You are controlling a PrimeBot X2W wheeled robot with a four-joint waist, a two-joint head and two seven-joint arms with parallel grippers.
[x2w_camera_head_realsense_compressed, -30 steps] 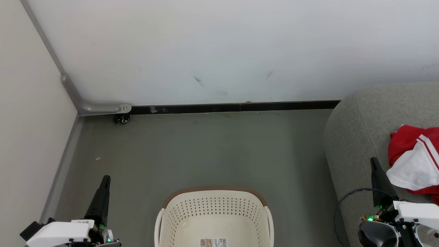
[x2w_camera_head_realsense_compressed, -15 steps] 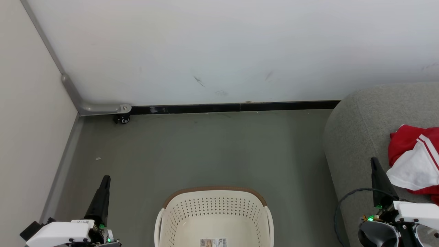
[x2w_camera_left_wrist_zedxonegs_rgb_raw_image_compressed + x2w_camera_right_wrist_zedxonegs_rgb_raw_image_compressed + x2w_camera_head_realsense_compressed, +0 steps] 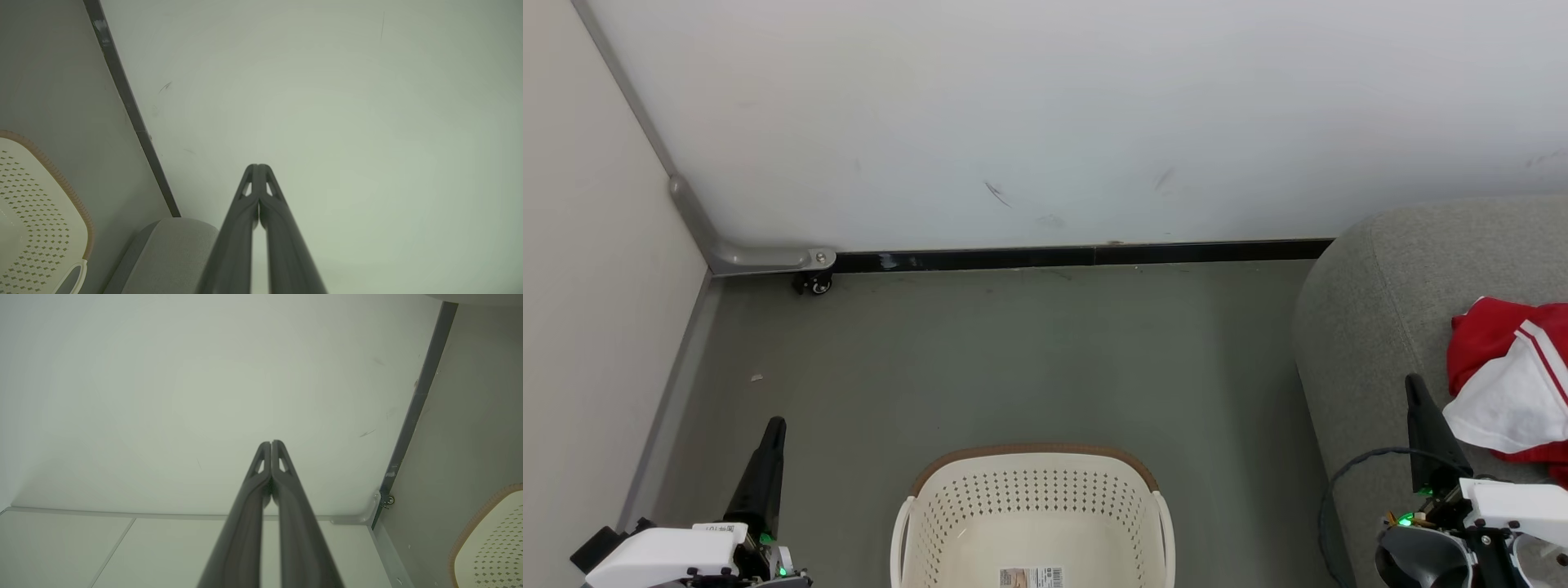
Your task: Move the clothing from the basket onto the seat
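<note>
The cream basket [image 3: 1033,498] with its brown rim stands on the floor at the bottom centre; what shows of its inside holds just a paper label. Red and white clothing [image 3: 1515,384] lies bunched on the grey seat [image 3: 1388,327] at the right. My left gripper [image 3: 774,426] is shut and empty, left of the basket over the floor. Just left of the clothing, my right gripper [image 3: 1413,382] hangs shut and empty over the seat's front part. In both wrist views the fingertips meet: left gripper [image 3: 258,166], right gripper [image 3: 271,442], with the basket [image 3: 36,212] at the edge.
A white wall [image 3: 1045,122] with a black skirting strip [image 3: 1078,256] runs across the back. A cream panel [image 3: 580,286] closes the left side, with a metal bracket and small castor [image 3: 815,283] at its corner. Grey floor [image 3: 1013,359] lies between basket and wall.
</note>
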